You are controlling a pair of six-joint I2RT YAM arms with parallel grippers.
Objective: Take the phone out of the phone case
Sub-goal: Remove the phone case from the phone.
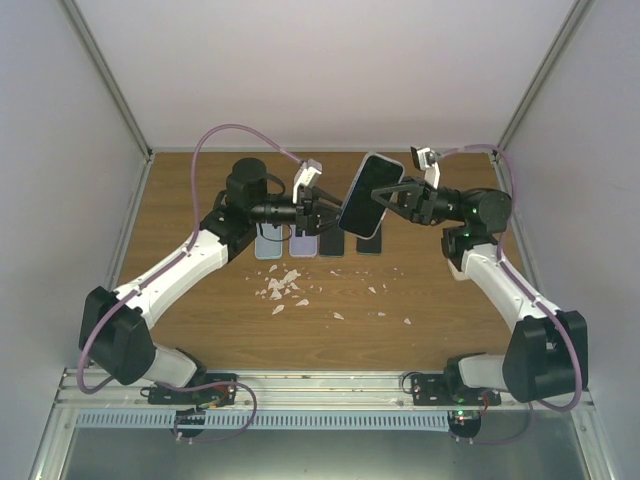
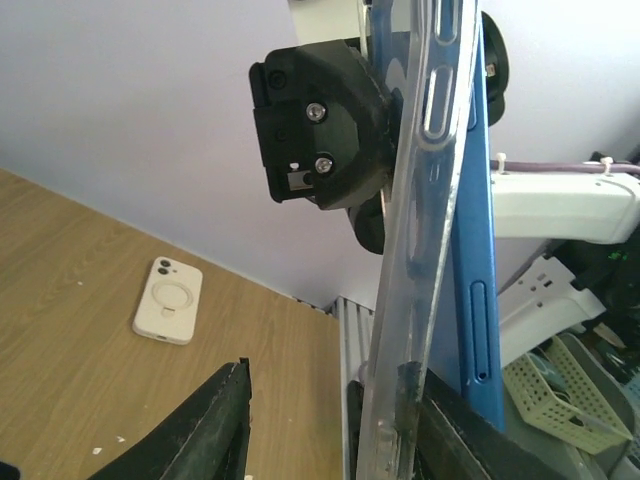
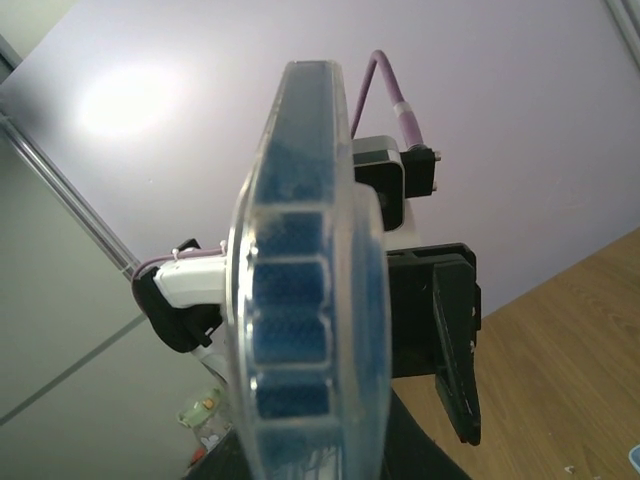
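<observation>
Phone (image 1: 368, 195): flat slab with a dark glossy face, a blue edge and rounded corners; held in the air above the far middle of the table (image 1: 450, 305); tilted, long axis running from 1 o'clock to 7 o'clock in the top view.

Case (image 2: 415, 260): clear flexible plastic with slotted button cut-outs; on the phone, but in the left wrist view its lower end bows away from the blue edge, the gap widening downward.

Right gripper (image 1: 388, 200): clenched on the phone at its 3 o'clock side; black pads on both faces, case included; arm raised off the table, forearm level, wrist pointing to 9 o'clock.

Left gripper (image 1: 322, 212): jaws apart, clamping nothing; set at the phone's 8 o'clock corner; in its wrist view the loose end of the case lies against the inner face of one finger (image 2: 450, 440), the other finger well apart; elbow bent, forearm level, wrist pointing to 3 o'clock, facing the right gripper.

Table: brown wood-grain surface, matt.

Row (image 1: 318, 244): four flat rectangular items side by side on the wood, at 6 o'clock of the phone; whether handsets or cases cannot be told.

Chips (image 1: 283, 285): small white irregular flakes, scattered at 7 o'clock of the row.

White case (image 2: 168, 300): smooth, rounded, a ring on its back; lying flat on the wood.

Basket (image 2: 560, 395): pale lattice plastic, at 4 o'clock in the left wrist view.
</observation>
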